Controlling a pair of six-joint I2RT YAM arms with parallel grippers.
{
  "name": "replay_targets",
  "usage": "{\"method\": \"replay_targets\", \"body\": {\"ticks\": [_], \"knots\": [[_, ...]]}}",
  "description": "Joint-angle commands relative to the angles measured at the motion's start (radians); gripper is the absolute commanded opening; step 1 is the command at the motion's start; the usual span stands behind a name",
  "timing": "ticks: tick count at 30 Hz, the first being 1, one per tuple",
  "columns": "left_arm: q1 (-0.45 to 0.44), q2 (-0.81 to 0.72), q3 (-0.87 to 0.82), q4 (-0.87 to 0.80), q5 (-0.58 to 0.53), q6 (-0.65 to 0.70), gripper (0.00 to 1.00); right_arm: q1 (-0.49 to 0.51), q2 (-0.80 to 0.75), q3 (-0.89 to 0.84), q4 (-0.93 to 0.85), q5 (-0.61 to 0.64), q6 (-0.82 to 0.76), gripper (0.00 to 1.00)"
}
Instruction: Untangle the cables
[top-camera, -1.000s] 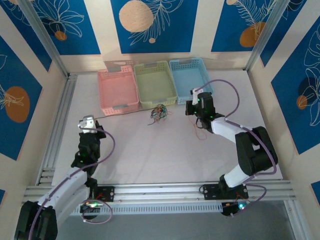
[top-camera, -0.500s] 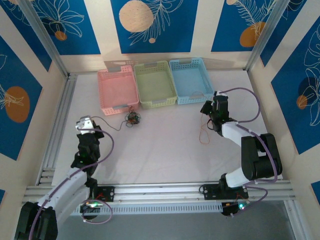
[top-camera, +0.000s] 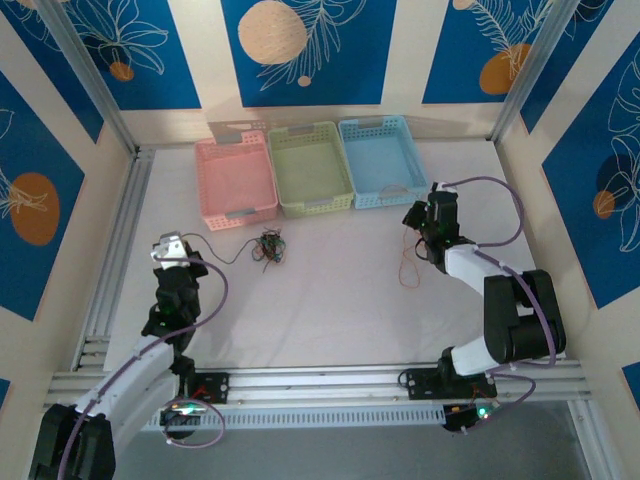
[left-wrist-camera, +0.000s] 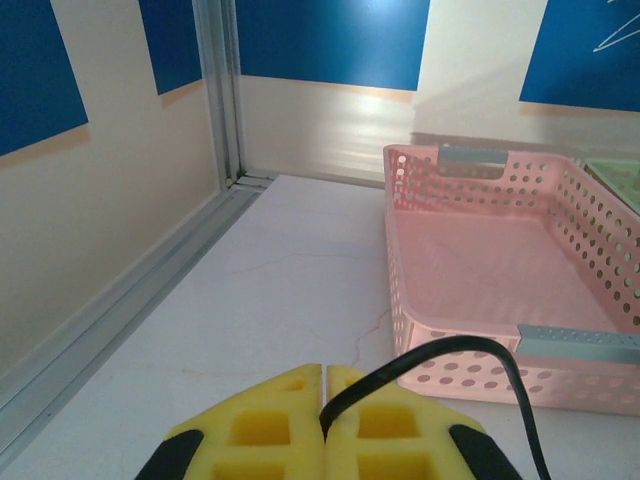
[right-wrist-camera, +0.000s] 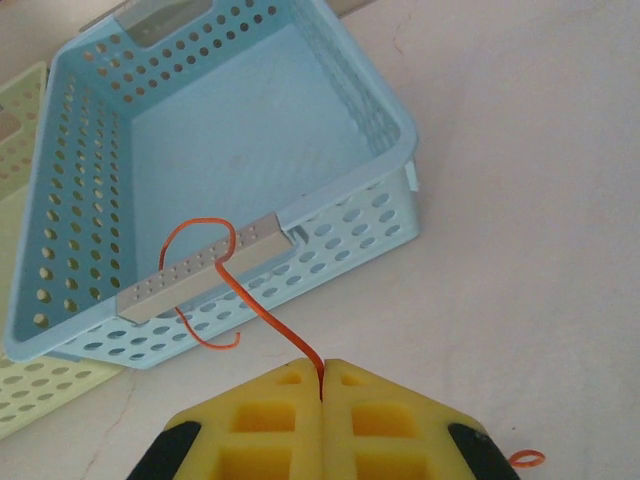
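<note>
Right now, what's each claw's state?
Left claw: closed on a black cable.
Right claw: closed on an orange cable.

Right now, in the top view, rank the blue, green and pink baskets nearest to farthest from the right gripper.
From the right gripper:
1. blue basket, just beyond it, at the row's right end.
2. green basket, middle of the row.
3. pink basket, left end.
</note>
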Motion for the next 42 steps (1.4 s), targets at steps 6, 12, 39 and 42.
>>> {"method": "replay_targets", "body": {"ticks": [6, 12, 39, 42], "knots": [[0.007, 0.002, -0.005, 0.026, 0.009, -0.01, 0.0, -0.004, -0.066, 0.103, -0.37, 0.061, 0.164, 0.0], [0.008, 0.005, -0.005, 0.029, 0.015, -0.012, 0.0, -0.049, -0.145, 0.164, -0.72, 0.105, 0.183, 0.0], [0.009, 0.012, -0.002, 0.031, 0.028, -0.014, 0.0, -0.082, 0.106, 0.296, -0.84, -0.219, 0.157, 0.68], [0.009, 0.014, -0.002, 0.03, 0.03, -0.015, 0.0, -0.064, 0.143, 0.325, -0.837, -0.244, 0.155, 0.71]]}}
